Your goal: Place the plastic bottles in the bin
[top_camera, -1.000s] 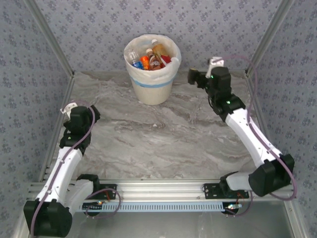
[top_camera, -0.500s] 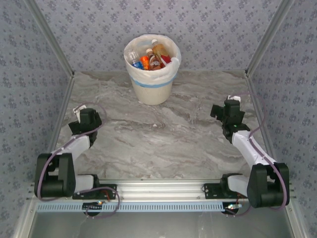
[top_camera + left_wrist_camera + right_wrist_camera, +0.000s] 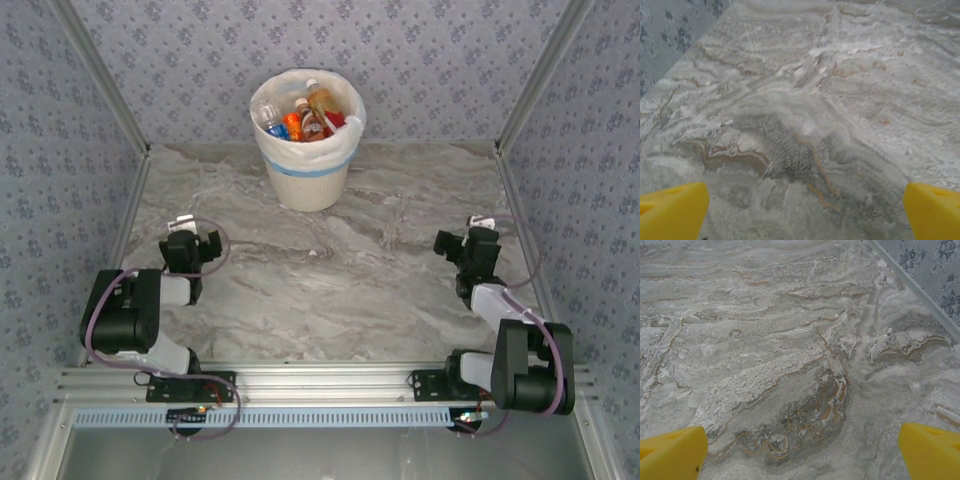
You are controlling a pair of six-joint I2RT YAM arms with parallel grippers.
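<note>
The cream-white bin [image 3: 305, 168] with a light blue band stands at the back centre of the marble table. Several plastic bottles [image 3: 305, 117] with orange, red and blue labels lie packed inside it. My left gripper [image 3: 188, 246] is folded back low at the left side of the table, open, its yellow fingertips [image 3: 672, 210] wide apart over bare marble. At the right side my right gripper [image 3: 470, 244] is folded back the same way, open, with yellow fingertips [image 3: 930, 450] spread and nothing between them.
Patterned walls with metal corner posts enclose the table on three sides. An aluminium rail [image 3: 320, 380] carrying both arm bases runs along the near edge. The wall edge [image 3: 912, 285] is close on the right gripper's right.
Both arms have pulled back from a raised reach and folded down toward their bases, the right one coming away from beside the bin. The bottles in the bin have not moved.
</note>
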